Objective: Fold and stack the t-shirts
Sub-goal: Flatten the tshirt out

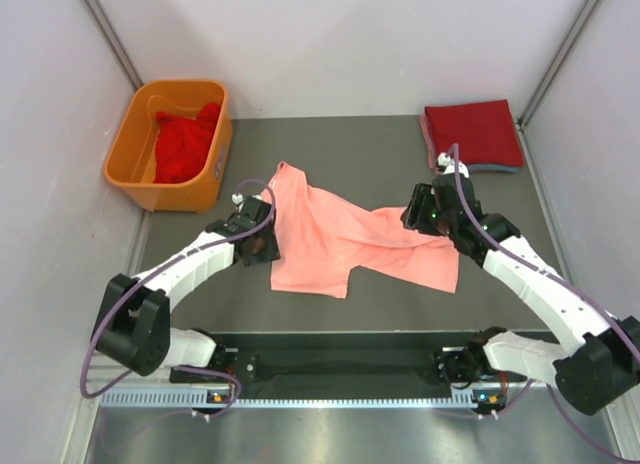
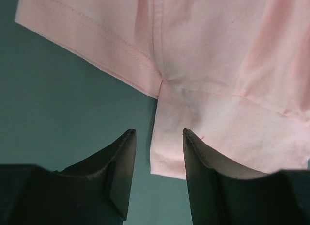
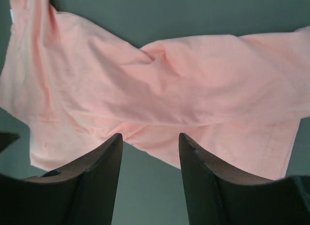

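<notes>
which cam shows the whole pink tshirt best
The top external view: the pink t-shirt lies crumpled on the table with nearly its whole outline visible. The left wrist view shows only a sleeve, its seam and a hem edge up close. The right wrist view shows the twisted middle, with the sides cut off.

A dark grey table (image 1: 380,149) stands between pale walls (image 1: 350,34) on its left, far and right. Metal posts (image 1: 105,29) rise at its far corners. Light is even.

A crumpled salmon-pink t-shirt (image 3: 160,84) lies on a dark table (image 3: 193,11). The right gripper (image 3: 150,137) hangs over its edge, jaws apart, holding nothing.
</notes>
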### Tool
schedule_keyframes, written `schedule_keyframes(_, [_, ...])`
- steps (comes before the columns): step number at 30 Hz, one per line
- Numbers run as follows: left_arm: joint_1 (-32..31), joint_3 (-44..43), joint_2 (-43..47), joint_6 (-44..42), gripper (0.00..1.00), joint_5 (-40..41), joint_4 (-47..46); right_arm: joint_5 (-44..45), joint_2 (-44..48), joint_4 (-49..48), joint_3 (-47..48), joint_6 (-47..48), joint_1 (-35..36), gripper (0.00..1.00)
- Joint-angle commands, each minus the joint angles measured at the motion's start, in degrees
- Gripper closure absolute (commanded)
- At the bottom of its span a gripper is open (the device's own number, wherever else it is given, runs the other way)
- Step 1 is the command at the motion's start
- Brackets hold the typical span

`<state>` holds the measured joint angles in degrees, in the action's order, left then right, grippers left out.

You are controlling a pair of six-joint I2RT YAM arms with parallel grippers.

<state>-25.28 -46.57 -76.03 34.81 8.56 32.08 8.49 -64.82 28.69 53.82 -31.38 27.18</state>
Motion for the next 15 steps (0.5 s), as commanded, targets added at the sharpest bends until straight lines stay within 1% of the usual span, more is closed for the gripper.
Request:
schedule_keyframes(1, [-0.1, 2.0, -2.0, 1.7, 0.52, 0.0, -6.0, 0.7, 4.1, -1.4, -1.2, -2.2, 1.6, 0.5])
schedule_keyframes(6, [-0.1, 3.9, -5.4, 3.2, 0.59, -0.6, -8.3, 1.5, 6.2, -1.2, -2.4, -2.4, 1.8, 0.5])
schedule_keyframes(11, [-0.1, 5.7, -8.0, 3.9, 0.63, -1.4, -10.9, 2.1, 6.7, -0.9, -2.4, -2.0, 1.8, 0.5])
schedule_keyframes(12, [-0.1, 5.8, -8.1, 3.7, 0.66, -2.1, -11.4, 2.1, 6.8, -0.7, -2.3, -2.1, 1.8, 0.5])
schedule_keyframes(14, [-0.2, 5.3, -7.9, 3.9, 0.88, -3.1, -11.2, 2.4, 6.8, -0.8, -2.5, -2.0, 1.7, 0.5])
schedule_keyframes(15, [-0.4, 4.6, -7.6, 4.0, 0.95, -2.9, -10.3, 2.5, 6.6, -0.7, -2.6, -2.0, 1.8, 0.5])
